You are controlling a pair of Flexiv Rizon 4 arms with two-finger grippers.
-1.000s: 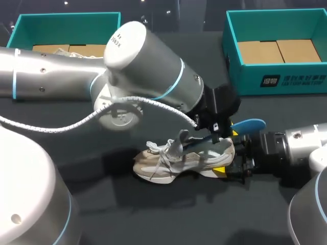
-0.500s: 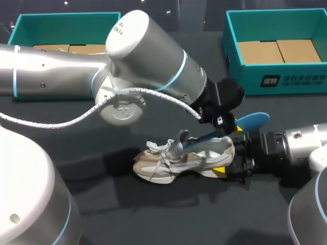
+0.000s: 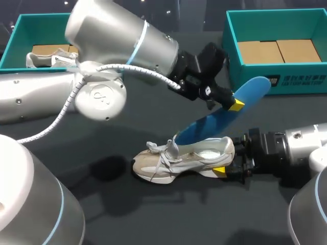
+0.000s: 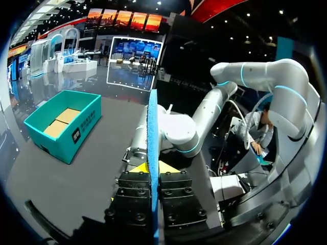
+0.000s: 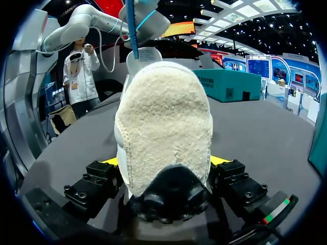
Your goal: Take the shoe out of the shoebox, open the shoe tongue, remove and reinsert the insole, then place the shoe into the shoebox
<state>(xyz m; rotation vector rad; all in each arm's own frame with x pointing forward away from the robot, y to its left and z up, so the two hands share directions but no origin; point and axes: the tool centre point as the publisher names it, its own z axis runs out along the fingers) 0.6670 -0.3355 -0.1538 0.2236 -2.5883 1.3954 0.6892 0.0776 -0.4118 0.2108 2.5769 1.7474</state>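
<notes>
Insole [image 3: 222, 115] in left tool [image 3: 234, 104] (above shoe [image 3: 179, 161]), shoe in right tool [image 3: 230, 162]

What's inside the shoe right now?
In the shoe, the opening shows pale lining. The blue insole, clamped in the left gripper, slants up from the opening's front; whether its tip is inside is hidden, as is the toe end.

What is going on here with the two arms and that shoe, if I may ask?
The right gripper is shut on the heel of a pale shoe lying on the dark table. The left gripper holds the blue insole raised at a slant, its lower end at or just above the shoe's opening. Two teal shoeboxes stand at the back: the right shoebox holds no shoe, the left shoebox holds another shoe.
</notes>
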